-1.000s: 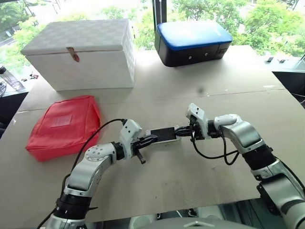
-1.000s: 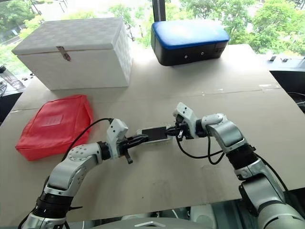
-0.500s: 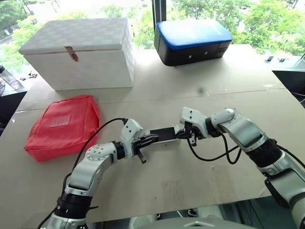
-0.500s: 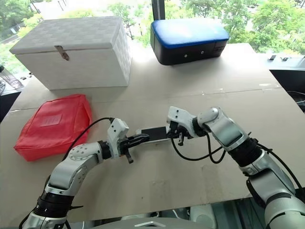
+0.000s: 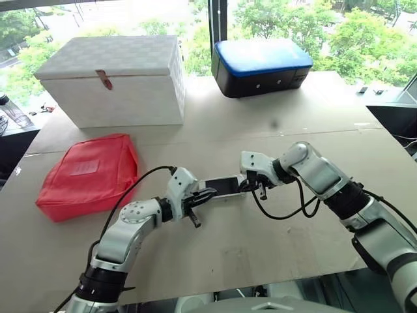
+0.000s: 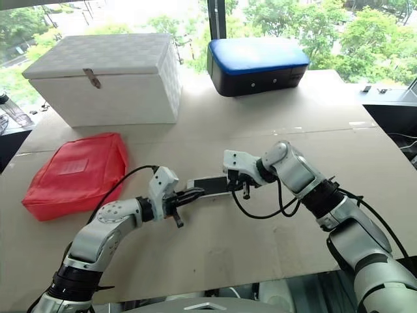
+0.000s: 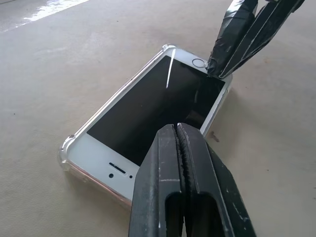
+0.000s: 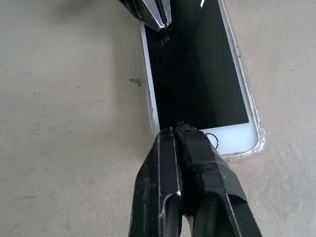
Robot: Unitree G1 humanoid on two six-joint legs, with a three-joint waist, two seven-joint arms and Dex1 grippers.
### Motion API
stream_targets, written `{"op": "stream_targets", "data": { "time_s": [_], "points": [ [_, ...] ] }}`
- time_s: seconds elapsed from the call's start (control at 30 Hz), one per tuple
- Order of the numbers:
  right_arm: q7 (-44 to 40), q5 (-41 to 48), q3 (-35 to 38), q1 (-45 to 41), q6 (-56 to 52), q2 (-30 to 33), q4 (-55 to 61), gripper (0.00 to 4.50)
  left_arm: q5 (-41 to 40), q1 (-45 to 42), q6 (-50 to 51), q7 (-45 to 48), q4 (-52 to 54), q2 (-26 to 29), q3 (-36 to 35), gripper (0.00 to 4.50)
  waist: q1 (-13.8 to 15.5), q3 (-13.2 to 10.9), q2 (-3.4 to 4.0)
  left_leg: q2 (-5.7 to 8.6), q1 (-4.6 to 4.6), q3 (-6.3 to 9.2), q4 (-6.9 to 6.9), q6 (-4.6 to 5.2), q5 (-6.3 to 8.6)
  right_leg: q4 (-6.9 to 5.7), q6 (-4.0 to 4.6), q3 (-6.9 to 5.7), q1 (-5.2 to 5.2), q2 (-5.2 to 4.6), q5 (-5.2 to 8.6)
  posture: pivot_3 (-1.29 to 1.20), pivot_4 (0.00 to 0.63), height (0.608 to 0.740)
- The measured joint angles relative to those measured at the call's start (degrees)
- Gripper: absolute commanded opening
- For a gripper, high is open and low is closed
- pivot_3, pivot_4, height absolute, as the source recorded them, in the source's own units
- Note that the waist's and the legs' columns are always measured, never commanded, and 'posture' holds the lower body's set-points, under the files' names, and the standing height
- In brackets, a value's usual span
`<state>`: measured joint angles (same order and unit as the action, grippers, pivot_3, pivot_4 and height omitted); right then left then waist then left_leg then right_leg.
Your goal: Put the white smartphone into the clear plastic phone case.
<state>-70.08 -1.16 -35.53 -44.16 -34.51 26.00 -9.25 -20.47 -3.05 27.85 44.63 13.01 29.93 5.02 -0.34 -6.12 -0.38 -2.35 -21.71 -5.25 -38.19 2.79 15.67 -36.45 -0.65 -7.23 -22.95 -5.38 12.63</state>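
The white smartphone (image 7: 148,106) lies screen-up on the table, inside the clear plastic phone case (image 7: 66,154), whose rim and bumper corners show around its edges. My left gripper (image 5: 207,193) is shut with nothing between its fingers, and its tip sits over the screen by one long edge, at the phone's left end. My right gripper (image 5: 247,186) is also shut and empty. It points down onto the home-button end (image 8: 212,139) at the phone's right.
A red pouch (image 5: 88,173) lies at the left. At the back stand a white lidded box (image 5: 114,78) and a blue-topped black case (image 5: 260,62). Black cables loop from both wrists. The table's front edge runs close below the arms.
My right wrist has rolled and swung so the gripper points more steeply down at the phone's right end. The left gripper and the phone have stayed put.
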Motion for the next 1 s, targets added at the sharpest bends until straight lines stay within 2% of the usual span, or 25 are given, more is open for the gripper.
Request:
{"op": "stream_targets", "data": {
  "time_s": [0.37, 0.47, 0.57, 0.67, 0.77, 0.8, 0.83, 0.87, 0.9, 0.97, 1.0],
  "points": [
    [-0.46, -3.35, -0.14, 0.59, 0.92, -0.05, -0.37, 0.00, 0.42, 0.09, -0.14, -0.12, -0.09, -0.79, 0.14, 0.04, 1.06, 0.40, 0.26, 0.01, 0.07, 0.18, 0.15, -0.01, 0.01, 0.08, 0.00, -0.13, 0.00, -0.08, 0.00, 0.00, 0.150, 0.740],
    [3.04, -1.39, 4.94, 5.17, 2.01, -2.24, 0.08, 0.00, 0.60, -0.25, -0.88, -0.17, -0.26, -1.13, -0.01, 0.04, 1.08, 0.42, 0.19, 0.01, 0.08, 0.28, 0.39, -0.03, 0.01, 0.31, 0.00, -0.24, -0.02, -0.10, 0.00, 0.00, 0.150, 0.740],
    [7.88, 3.28, 12.20, 12.83, 3.60, -5.32, 3.34, 0.00, -0.40, -0.55, -3.32, -1.25, -0.26, -4.15, -2.13, 0.04, 1.13, -0.12, 0.22, 0.01, -0.12, 0.31, 0.65, -0.06, -0.01, 0.54, -0.02, -0.39, -0.21, -0.12, -0.02, 0.00, 0.150, 0.740],
    [12.50, 7.72, 18.83, 19.28, 4.96, -8.14, 7.54, 0.00, -2.50, -1.23, -5.23, -3.71, -0.05, -7.19, -5.83, 0.04, 1.07, -0.70, 0.32, 0.03, -0.76, 0.24, 0.74, -0.12, -0.12, 0.51, -0.17, -0.44, -0.79, -0.11, -0.24, 0.00, 0.150, 0.740],
    [18.73, 12.41, 26.48, 23.42, 7.27, -12.59, 8.44, 0.00, -5.66, -2.84, -5.34, -7.61, 1.09, -10.99, -9.54, 0.80, 1.09, -1.68, 0.15, 0.02, -1.29, 0.35, 0.77, -0.41, -0.57, 0.55, 0.14, -0.63, -1.11, 0.06, -0.40, 0.00, 0.150, 0.740],
    [20.35, 14.16, 29.46, 23.98, 8.13, -12.86, 9.41, 0.55, -6.54, -3.51, -5.55, -9.74, 1.24, -12.78, -11.18, 1.23, 1.14, -2.00, 0.16, 0.09, -1.34, 0.31, 0.76, -0.41, -0.58, 0.59, 0.15, -0.63, -1.13, 0.06, -0.41, 0.00, 0.150, 0.740],
    [21.38, 14.71, 31.02, 24.01, 8.50, -12.85, 10.05, 0.81, -6.74, -3.85, -5.77, -10.92, 1.27, -13.33, -12.03, 1.71, 1.15, -2.13, 0.12, 0.13, -1.38, 0.29, 0.76, -0.41, -0.57, 0.63, 0.15, -0.63, -1.14, 0.05, -0.41, 0.00, 0.150, 0.740],
    [23.65, 15.86, 34.11, 24.17, 8.73, -12.77, 11.91, 1.15, -6.73, -4.44, -6.10, -13.22, 1.25, -13.97, -13.70, 1.97, 1.12, -2.24, 0.04, 0.19, -1.43, 0.26, 0.76, -0.38, -0.56, 0.73, 0.13, -0.66, -1.14, 0.23, -0.41, 0.00, 0.150, 0.740],
    [25.19, 16.08, 35.85, 24.52, 9.34, -12.56, 13.31, 1.71, -6.65, -4.95, -6.44, -15.02, 1.19, -14.38, -14.83, 2.57, 1.14, -2.34, -0.08, 0.21, -1.47, 0.23, 0.76, -0.32, -0.52, 0.82, 0.11, -0.65, -1.14, 0.23, -0.40, 0.00, 0.150, 0.740],
    [26.81, 16.19, 37.13, 25.28, 10.16, -12.15, 15.07, 2.27, -6.58, -5.47, -6.98, -17.47, 1.06, -15.12, -16.44, 3.16, 1.15, -2.41, -0.18, 0.22, -1.52, 0.23, 0.76, -0.27, -0.49, 0.91, 0.09, -0.68, -1.14, 0.24, -0.40, 0.00, 0.150, 0.740],
    [29.18, 16.13, 37.97, 27.26, 11.17, -11.97, 17.74, 2.86, -6.57, -5.80, -7.12, -21.07, 0.97, -16.50, -18.42, 3.68, 1.15, -2.52, -0.31, 0.23, -1.54, 0.24, 0.76, -0.23, -0.46, 0.95, 0.06, -0.69, -1.14, 0.23, -0.39, 0.00, 0.150, 0.740]
  ]
}}
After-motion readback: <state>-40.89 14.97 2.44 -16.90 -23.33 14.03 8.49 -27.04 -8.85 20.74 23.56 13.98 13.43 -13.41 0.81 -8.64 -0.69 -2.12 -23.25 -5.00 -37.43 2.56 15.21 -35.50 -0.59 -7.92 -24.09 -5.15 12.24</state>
